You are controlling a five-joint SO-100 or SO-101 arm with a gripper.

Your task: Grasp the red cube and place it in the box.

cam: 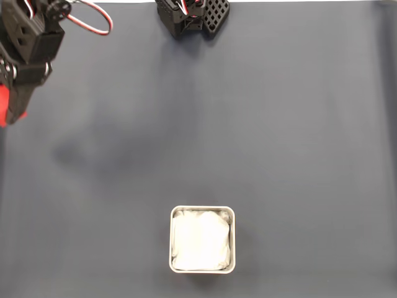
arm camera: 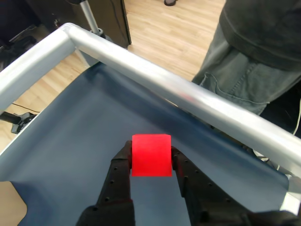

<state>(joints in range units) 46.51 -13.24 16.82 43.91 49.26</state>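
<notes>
Red cube (arm camera: 151,155): in the wrist view, held between the two black fingers of the claw (arm camera: 151,162), raised over the blue-grey mat that covers the bench (arm camera: 84,141).
Claw: closed on the cube, one finger pressed to each side face, the gap exactly as wide as the cube.
Handling: the cube looks light and rigid, with flat matte faces that give a steady hold; the opposite side faces are the sensible places to pinch.
Fixed view: the arm sits at the upper left edge, with a sliver of red (cam: 3,105) beside it, probably the cube.
Box (cam: 203,239): square silver tin with white lining, low centre of the mat, well apart from the arm, with nothing in it.
Person: stands just beyond the metal rail (arm camera: 188,94).
</notes>
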